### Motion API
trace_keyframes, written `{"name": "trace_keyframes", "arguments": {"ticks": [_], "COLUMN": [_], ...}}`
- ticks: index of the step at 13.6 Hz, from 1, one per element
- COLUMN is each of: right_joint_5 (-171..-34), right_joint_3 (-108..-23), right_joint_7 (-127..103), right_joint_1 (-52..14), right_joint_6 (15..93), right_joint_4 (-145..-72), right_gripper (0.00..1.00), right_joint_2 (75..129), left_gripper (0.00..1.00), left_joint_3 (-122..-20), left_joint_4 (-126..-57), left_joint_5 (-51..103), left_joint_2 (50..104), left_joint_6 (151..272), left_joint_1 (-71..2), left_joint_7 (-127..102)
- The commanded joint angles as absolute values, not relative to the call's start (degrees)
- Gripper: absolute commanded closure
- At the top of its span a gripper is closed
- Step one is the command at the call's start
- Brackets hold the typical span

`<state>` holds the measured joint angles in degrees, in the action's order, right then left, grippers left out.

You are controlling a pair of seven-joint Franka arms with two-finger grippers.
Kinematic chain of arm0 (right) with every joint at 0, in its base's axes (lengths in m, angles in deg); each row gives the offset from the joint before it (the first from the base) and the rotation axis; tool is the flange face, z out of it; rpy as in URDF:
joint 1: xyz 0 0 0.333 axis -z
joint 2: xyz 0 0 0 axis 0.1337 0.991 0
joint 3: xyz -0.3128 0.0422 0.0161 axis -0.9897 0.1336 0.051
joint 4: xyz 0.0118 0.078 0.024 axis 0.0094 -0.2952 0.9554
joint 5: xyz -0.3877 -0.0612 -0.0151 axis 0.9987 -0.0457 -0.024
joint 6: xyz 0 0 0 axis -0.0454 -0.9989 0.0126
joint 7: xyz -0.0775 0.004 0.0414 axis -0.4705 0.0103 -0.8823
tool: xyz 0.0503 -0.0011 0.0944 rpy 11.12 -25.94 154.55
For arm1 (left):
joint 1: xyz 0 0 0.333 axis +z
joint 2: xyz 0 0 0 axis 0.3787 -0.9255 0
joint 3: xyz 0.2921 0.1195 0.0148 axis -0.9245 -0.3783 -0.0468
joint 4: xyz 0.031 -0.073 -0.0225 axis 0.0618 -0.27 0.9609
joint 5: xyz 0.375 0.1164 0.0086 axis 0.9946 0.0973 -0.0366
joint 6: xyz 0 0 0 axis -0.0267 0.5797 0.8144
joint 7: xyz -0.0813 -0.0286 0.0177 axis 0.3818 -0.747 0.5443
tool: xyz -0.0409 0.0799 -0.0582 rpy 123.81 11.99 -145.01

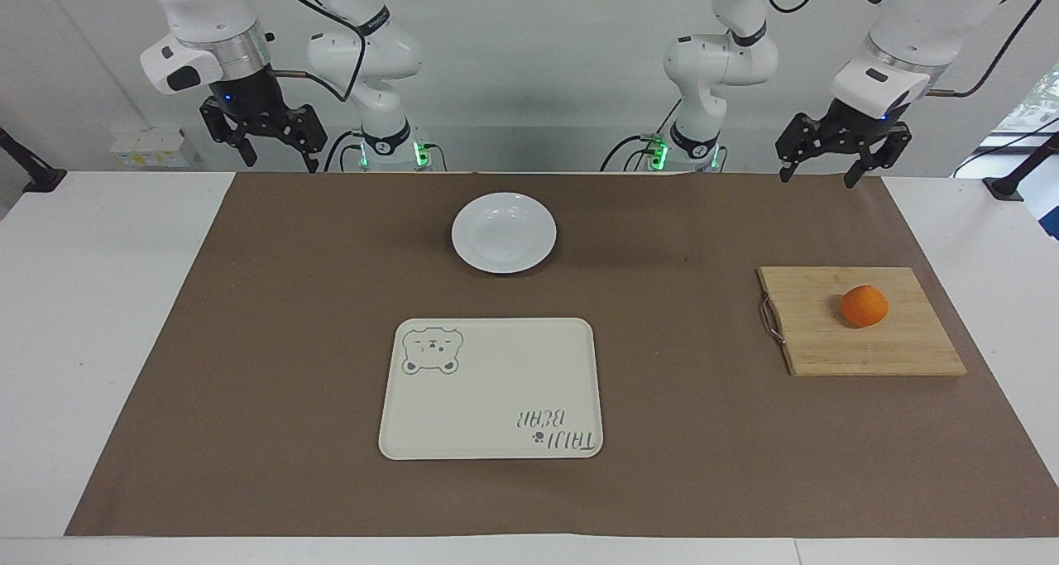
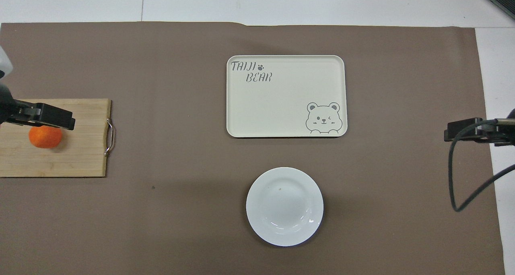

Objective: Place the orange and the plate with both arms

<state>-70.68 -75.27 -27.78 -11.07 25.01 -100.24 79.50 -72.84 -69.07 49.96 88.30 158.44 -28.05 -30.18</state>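
While both arms wait raised at the robots' edge of the table, you log the left gripper [image 1: 826,168] with fingers spread and nothing in them, likewise the right gripper [image 1: 273,153], spread and bare.

Item: orange [image 1: 864,306], resting on the wooden cutting board [image 1: 893,346] at the left arm's end, probably staged there for that arm. Round; no long axis or heading you can read.

Item: plate [image 1: 504,232], upright on the brown mat [image 1: 248,342], mid-table, rim up; round, no heading.

Item: cream bear tray [image 1: 496,399], bare, farther from the robots than the plate, long axis across the table; likely the destination.
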Motion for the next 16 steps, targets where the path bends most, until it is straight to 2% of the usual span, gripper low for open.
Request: {"name": "trace_keyframes", "arguments": {"ticks": [1, 16], "right_joint_5": [-71.5, -71.6], "right_joint_3": [-75.1, -75.3], "right_joint_7": [-24.5, -24.6], "right_joint_1": [-10.5, -10.1], "right_joint_6": [19.4, 20.9], "right_joint_4": [-96.4, -98.0], "right_gripper": [0.00, 0.00], "right_joint_2": [79.3, 78.8], "left_gripper": [0.00, 0.00], "left_joint_3": [-72.5, -72.6], "left_joint_4": [-71.5, -71.6], "left_joint_5": [50.8, 50.5], "left_joint_2": [90.3, 90.6], "left_joint_6": [159.6, 160.1], "left_joint_1": [-27.5, -26.4], "left_joint_7": [-30.1, -29.8]}}
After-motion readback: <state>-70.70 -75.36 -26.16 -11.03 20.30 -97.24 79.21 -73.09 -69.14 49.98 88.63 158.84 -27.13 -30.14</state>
